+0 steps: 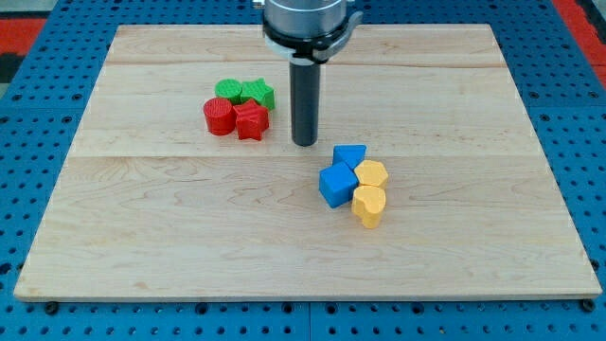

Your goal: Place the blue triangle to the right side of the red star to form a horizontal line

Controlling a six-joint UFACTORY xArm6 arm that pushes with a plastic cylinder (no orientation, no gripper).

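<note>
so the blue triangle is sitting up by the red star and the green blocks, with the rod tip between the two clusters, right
Not quite. In the camera view the blue triangle sits in the lower-right cluster, against the blue cube and the yellow blocks, apart from the red star. The rest holds: my tip stands between the two clusters.

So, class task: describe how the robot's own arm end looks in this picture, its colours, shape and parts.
A straight, dark, smooth cylindrical rod hangs from a wider round black-and-silver metal mount at the view's top. My tip is blunt and flat-ended. No cables or markings are visible.
</note>
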